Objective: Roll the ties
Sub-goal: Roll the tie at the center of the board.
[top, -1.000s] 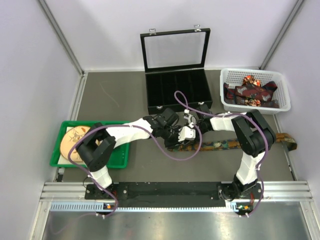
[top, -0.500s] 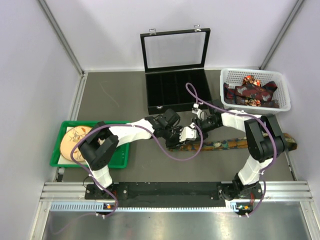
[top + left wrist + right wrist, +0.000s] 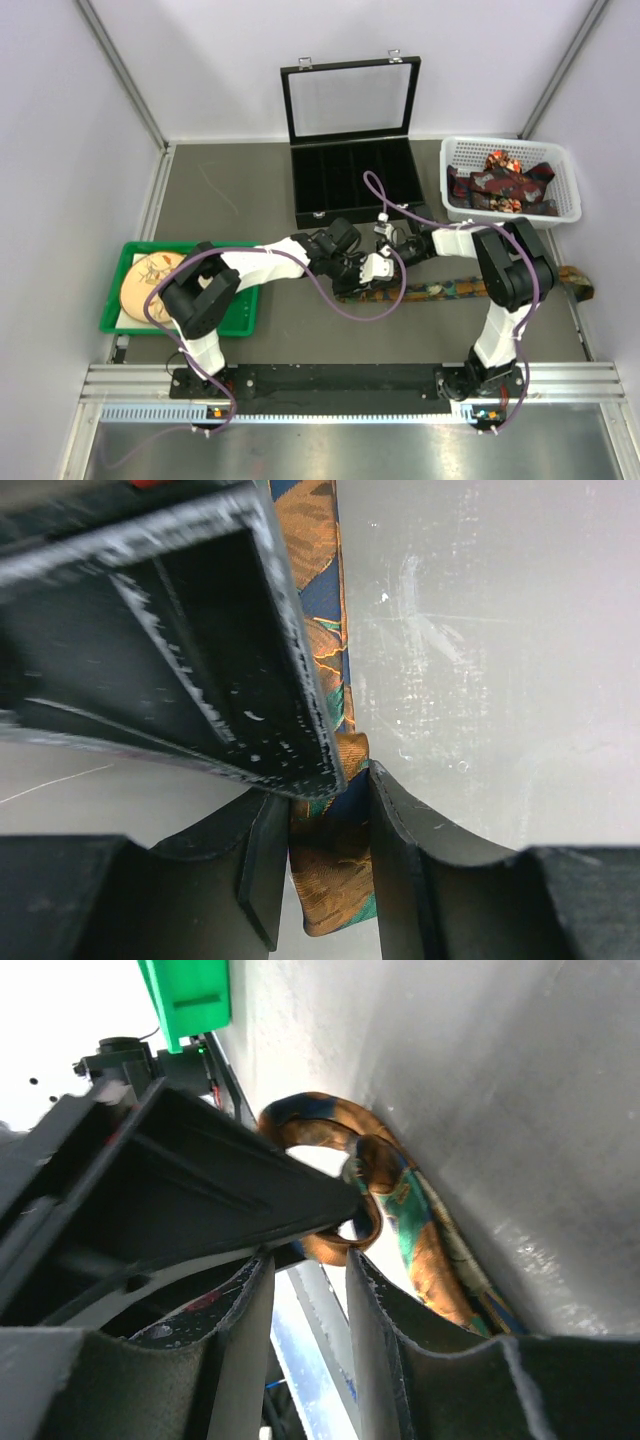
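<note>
One tie lies flat on table, running from lower centre to right edge of top view. Its left end is curled into small loop at frame centre. Left gripper is narrowed onto that curl, fabric filling gap; likely anchors roll's core. Right gripper is partly parted with nothing between fingers, tips beside loop; judged poised to wind next turn. Spare ties wait in basket, upper right.
</note>
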`<control>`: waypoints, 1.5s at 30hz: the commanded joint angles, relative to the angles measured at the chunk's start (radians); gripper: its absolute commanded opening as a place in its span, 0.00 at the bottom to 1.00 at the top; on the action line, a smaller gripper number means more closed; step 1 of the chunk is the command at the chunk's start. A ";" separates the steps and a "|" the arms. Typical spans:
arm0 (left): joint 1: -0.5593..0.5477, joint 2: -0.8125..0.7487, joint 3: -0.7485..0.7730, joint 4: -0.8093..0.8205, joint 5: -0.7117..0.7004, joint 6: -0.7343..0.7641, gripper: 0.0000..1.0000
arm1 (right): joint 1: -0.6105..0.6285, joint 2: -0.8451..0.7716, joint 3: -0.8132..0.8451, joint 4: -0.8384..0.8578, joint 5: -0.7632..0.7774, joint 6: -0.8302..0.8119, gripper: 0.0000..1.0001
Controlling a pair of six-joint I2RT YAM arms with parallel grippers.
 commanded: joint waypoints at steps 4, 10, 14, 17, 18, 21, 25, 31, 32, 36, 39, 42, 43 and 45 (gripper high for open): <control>0.000 0.003 0.026 0.036 0.024 -0.005 0.40 | 0.012 0.025 -0.013 0.021 0.006 -0.038 0.36; 0.002 0.002 0.031 0.036 0.037 -0.013 0.40 | 0.010 0.000 -0.030 0.079 0.000 0.010 0.34; 0.002 -0.002 0.028 0.045 0.026 -0.017 0.40 | 0.015 0.011 -0.023 0.064 -0.018 0.006 0.33; 0.003 0.003 0.028 0.047 0.026 -0.014 0.40 | 0.015 0.011 -0.020 0.069 -0.038 0.007 0.28; 0.003 0.005 0.028 0.050 0.026 -0.014 0.40 | 0.015 0.011 -0.017 0.078 -0.049 0.011 0.26; 0.003 0.011 0.032 0.056 0.030 -0.019 0.40 | 0.013 0.028 -0.010 0.078 -0.066 0.017 0.18; 0.008 0.015 0.038 0.050 0.024 -0.020 0.43 | 0.015 0.037 -0.005 0.057 -0.057 0.000 0.00; 0.081 -0.031 0.011 -0.027 0.009 0.006 0.75 | -0.004 0.040 -0.010 0.003 0.011 -0.040 0.00; 0.095 -0.037 0.005 -0.042 0.014 0.015 0.76 | -0.008 0.040 -0.013 -0.002 0.015 -0.045 0.00; 0.131 -0.066 -0.029 -0.106 0.035 0.101 0.77 | -0.013 0.042 -0.011 -0.029 0.029 -0.065 0.00; 0.129 -0.061 -0.035 -0.110 0.075 0.127 0.76 | -0.014 0.052 -0.008 -0.032 0.040 -0.071 0.00; 0.123 -0.042 -0.015 -0.087 0.089 0.112 0.73 | -0.016 0.063 0.000 -0.039 0.048 -0.072 0.00; 0.121 -0.035 -0.008 -0.087 0.099 0.110 0.70 | -0.016 0.062 0.001 -0.037 0.051 -0.069 0.00; 0.117 -0.023 0.009 -0.088 0.118 0.118 0.67 | -0.017 0.062 0.012 -0.040 0.057 -0.069 0.00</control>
